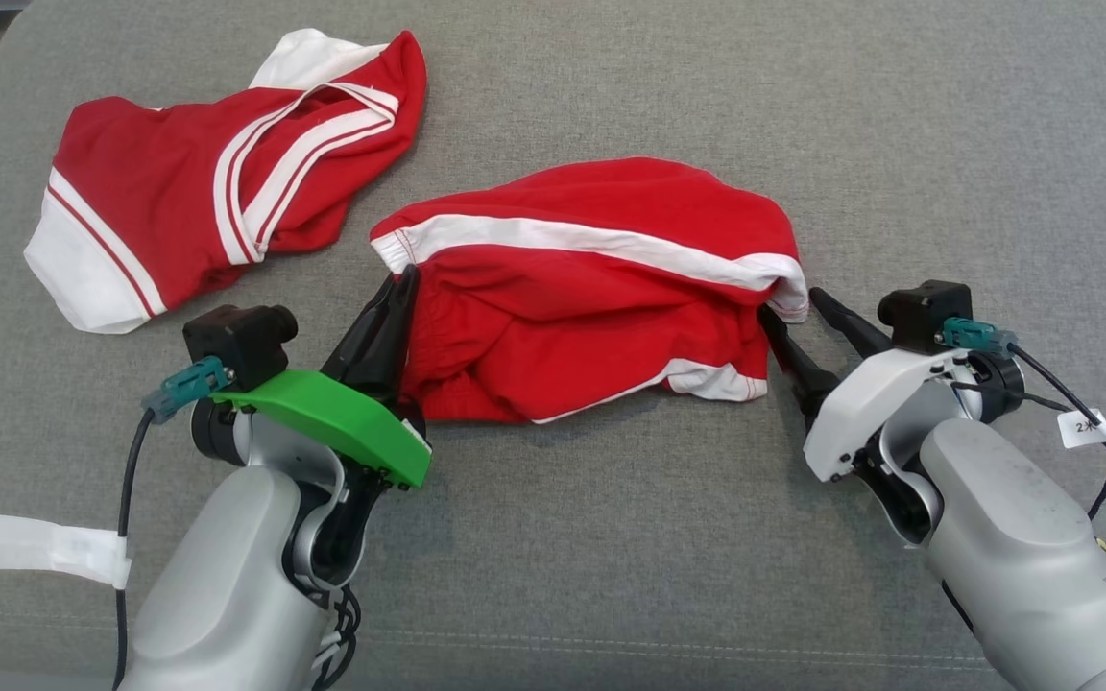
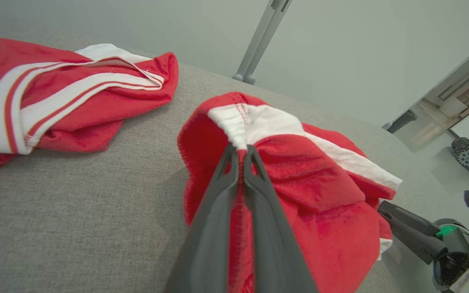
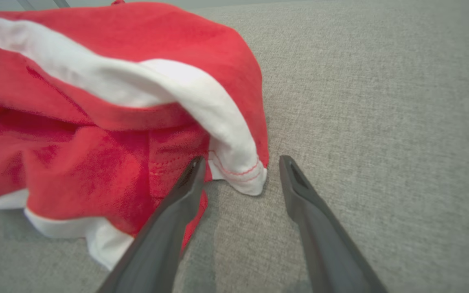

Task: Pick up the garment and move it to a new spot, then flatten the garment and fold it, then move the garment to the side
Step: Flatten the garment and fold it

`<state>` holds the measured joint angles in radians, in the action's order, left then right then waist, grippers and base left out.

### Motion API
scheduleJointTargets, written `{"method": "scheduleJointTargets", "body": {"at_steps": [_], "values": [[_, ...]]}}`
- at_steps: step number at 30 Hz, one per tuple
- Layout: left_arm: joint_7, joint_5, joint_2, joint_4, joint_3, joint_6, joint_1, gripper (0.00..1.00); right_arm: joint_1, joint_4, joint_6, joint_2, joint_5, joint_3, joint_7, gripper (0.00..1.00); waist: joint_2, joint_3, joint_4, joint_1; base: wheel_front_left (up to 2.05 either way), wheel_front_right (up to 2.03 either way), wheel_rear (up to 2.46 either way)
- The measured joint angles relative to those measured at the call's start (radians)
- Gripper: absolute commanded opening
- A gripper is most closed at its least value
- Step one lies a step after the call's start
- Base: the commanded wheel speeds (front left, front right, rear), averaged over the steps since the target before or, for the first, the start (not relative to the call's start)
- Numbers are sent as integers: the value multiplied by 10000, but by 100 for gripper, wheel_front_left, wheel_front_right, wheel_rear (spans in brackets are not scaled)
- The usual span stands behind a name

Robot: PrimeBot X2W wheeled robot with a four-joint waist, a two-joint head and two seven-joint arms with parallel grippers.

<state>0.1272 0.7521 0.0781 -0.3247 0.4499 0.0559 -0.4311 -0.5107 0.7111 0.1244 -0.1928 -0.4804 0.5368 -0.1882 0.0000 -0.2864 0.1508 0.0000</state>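
The two dark fingers of the left gripper (image 1: 401,286) are pressed together on the left end of the garment (image 1: 591,288), with red cloth pinched between them just under its white band. That arm comes up from the near edge of the grey cushion (image 1: 611,557), left of the middle. Its wrist sits under a green cover (image 1: 332,417) and the fingers slant up and to the right. A strip of white tape (image 1: 35,549) hangs from its black cable (image 1: 127,480).

The garment, red shorts with white trim, lies bunched in the middle of the cushion and rises in a peak at the pinch. A second red and white garment (image 1: 207,192) lies crumpled toward the far left corner, apart from the first.

The cushion is a plain grey weave. Past its far edge the left wrist view has a pale wall (image 2: 136,24) and a slanted grey metal post (image 2: 259,40).

The right arm enters from the near right corner, wrist under a white cover (image 1: 884,398), fingers pointing up and to the left. The right gripper (image 1: 791,307) stands wide open and holds nothing. Its fingers straddle the white-hemmed right corner of the garment, one against the red cloth, the other clear of the hem over bare cushion.
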Motion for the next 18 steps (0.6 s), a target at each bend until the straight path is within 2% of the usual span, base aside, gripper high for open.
{"method": "scheduleJointTargets", "body": {"at_steps": [2,12,18], "values": [[15,0,8,-17,-4,50,0,0,-118,63,0,-2,-79,180,-96,0,0,-7,17,0,0,0,0],[336,0,48,-228,-171,75,8,0,-211,343,0,-92,-341,529,-458,0,0,260,-54,0,0,0,0],[784,-96,284,125,-268,324,2,0,-297,40,0,-431,-591,222,-625,0,0,594,-247,0,0,0,0]]}}
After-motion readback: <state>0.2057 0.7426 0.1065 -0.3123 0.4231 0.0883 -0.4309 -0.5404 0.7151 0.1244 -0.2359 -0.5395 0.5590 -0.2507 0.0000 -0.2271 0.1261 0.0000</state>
